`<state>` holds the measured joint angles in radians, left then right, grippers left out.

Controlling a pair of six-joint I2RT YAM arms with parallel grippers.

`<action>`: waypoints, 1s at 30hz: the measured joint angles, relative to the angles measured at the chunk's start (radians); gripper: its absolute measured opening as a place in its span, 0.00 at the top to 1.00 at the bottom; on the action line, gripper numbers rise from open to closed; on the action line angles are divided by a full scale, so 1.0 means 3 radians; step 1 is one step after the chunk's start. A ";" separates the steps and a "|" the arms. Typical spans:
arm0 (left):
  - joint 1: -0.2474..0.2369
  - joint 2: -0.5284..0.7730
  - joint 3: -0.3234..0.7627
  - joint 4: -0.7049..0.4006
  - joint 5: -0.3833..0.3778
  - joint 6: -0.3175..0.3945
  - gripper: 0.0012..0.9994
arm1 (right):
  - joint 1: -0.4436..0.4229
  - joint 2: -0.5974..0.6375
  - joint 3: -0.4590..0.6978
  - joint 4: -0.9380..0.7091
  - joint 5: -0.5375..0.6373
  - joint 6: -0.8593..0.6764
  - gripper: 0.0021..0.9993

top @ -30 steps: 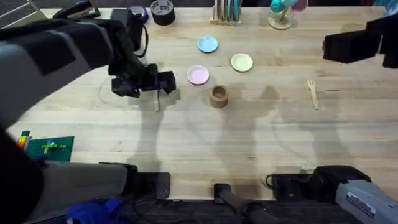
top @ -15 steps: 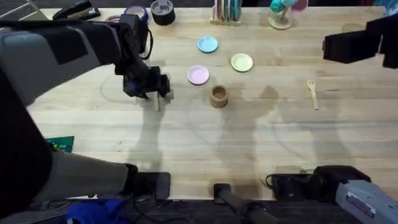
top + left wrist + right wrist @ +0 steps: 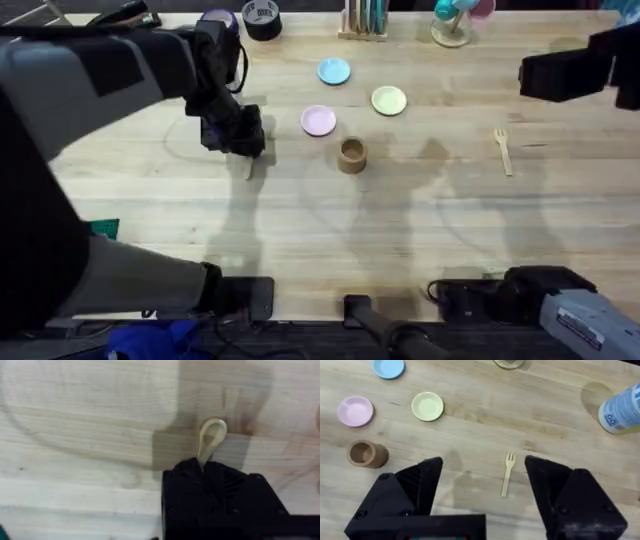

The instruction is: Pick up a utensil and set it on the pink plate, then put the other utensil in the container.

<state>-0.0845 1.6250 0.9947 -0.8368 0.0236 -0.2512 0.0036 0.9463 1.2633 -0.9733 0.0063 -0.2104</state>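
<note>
Since a second ago the left gripper [image 3: 243, 140] has sunk onto the wooden spoon [image 3: 210, 440], at nine o'clock from the pink plate [image 3: 319, 121]; its fingers look pinched on the handle. Right gripper [image 3: 482, 492] hangs wide open, empty, above the fork [image 3: 507, 480]. Lifting straight up before swinging toward the plate should stop the bowl dragging.

The table [image 3: 330, 230] is seen from above and behind the arm bases by the overhead camera, facing down and forward; the container [image 3: 351, 155] serves as landmark. The left wrist view is held very close over bare wood to the left of the pink plate [image 3: 319, 121]; the spoon [image 3: 210, 440] is framed. The right wrist view is set higher; the container [image 3: 366, 454], pink plate [image 3: 355, 411] and fork [image 3: 507, 480] are shared with the overhead.
</note>
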 joint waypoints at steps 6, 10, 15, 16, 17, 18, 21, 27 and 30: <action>-0.0038 0.0100 0.0430 -0.0350 -0.0047 0.0003 0.96 | 0.0000 0.0000 0.0000 0.0000 0.0000 0.0000 0.00; -0.0204 0.0100 0.0854 -0.0478 -0.0065 0.0039 0.96 | 0.0000 0.0000 0.0000 0.0000 0.0000 0.0000 0.00; -0.0504 0.0100 0.1239 -0.0506 -0.0065 0.0052 0.96 | 0.0000 0.0000 0.0000 0.0000 0.0000 0.0000 0.00; -0.0557 0.0103 0.1293 -0.0509 -0.0066 0.0053 0.96 | 0.0000 0.0000 0.0000 0.0000 0.0000 0.0000 0.00; -0.0611 0.0110 0.1343 -0.0517 -0.0065 0.0053 0.96 | 0.0000 0.0000 0.0000 0.0000 0.0000 0.0000 0.00; -0.0655 0.0125 0.1385 -0.0525 -0.0065 0.0053 0.96 | 0.0000 0.0000 0.0000 0.0000 0.0000 0.0000 0.00; -0.0783 0.0232 0.1486 -0.0531 -0.0063 0.0053 0.96 | 0.0000 0.0000 0.0000 0.0000 0.0000 0.0000 0.00; -0.0967 0.0618 0.1582 -0.0526 -0.0003 0.0055 0.96 | 0.0000 0.0000 0.0000 0.0000 0.0000 0.0000 0.00; -0.1036 0.0780 0.1588 -0.0465 0.0021 0.0055 0.96 | 0.0000 0.0000 0.0000 0.0000 0.0000 0.0000 0.00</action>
<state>-0.3952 1.8590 1.4712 -0.9762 0.0298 -0.2348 0.0036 0.9463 1.2633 -0.9733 0.0063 -0.2104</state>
